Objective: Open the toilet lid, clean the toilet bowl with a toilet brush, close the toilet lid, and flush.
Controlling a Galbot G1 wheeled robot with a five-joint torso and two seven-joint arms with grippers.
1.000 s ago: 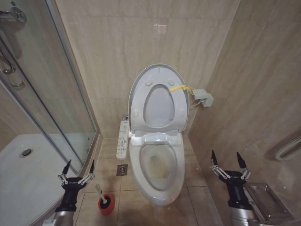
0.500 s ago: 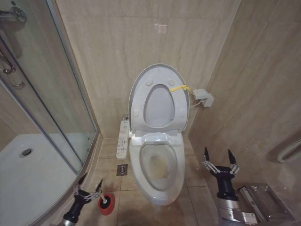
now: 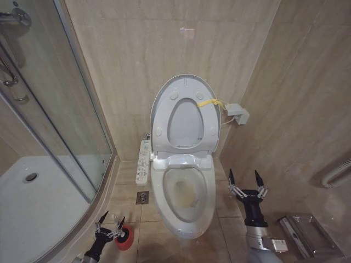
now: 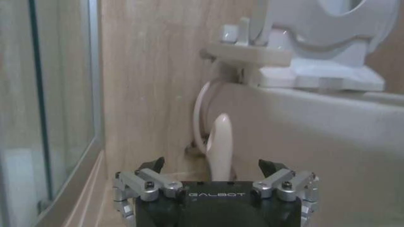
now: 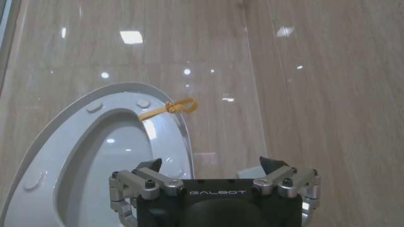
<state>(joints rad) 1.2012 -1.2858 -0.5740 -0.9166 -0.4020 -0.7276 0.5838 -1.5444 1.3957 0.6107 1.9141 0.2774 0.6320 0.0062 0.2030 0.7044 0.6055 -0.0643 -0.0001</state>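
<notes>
The toilet lid [image 3: 186, 90] stands raised against the wall with the seat ring up in front of it and a yellow strap [image 3: 207, 102] at its edge. The stained toilet bowl [image 3: 186, 194] lies open below. My left gripper [image 3: 111, 222] is open, low by the floor, over the red cup holder [image 3: 126, 240]. In the left wrist view the toilet brush's white handle [image 4: 220, 144] rises between the open fingers of the left gripper [image 4: 211, 165], untouched. My right gripper [image 3: 244, 179] is open beside the bowl's right side; its wrist view shows the right gripper [image 5: 211, 163] facing the lid [image 5: 94, 156].
A glass shower enclosure [image 3: 55, 109] and its white tray [image 3: 33, 203] close off the left. The button panel [image 3: 143, 161] and a floor drain [image 3: 141, 198] lie left of the bowl. A metal box [image 3: 304, 233] sits at the lower right by the wall.
My left gripper has dropped down onto the brush handle at the red holder. My right gripper has moved left, closer to the bowl.
</notes>
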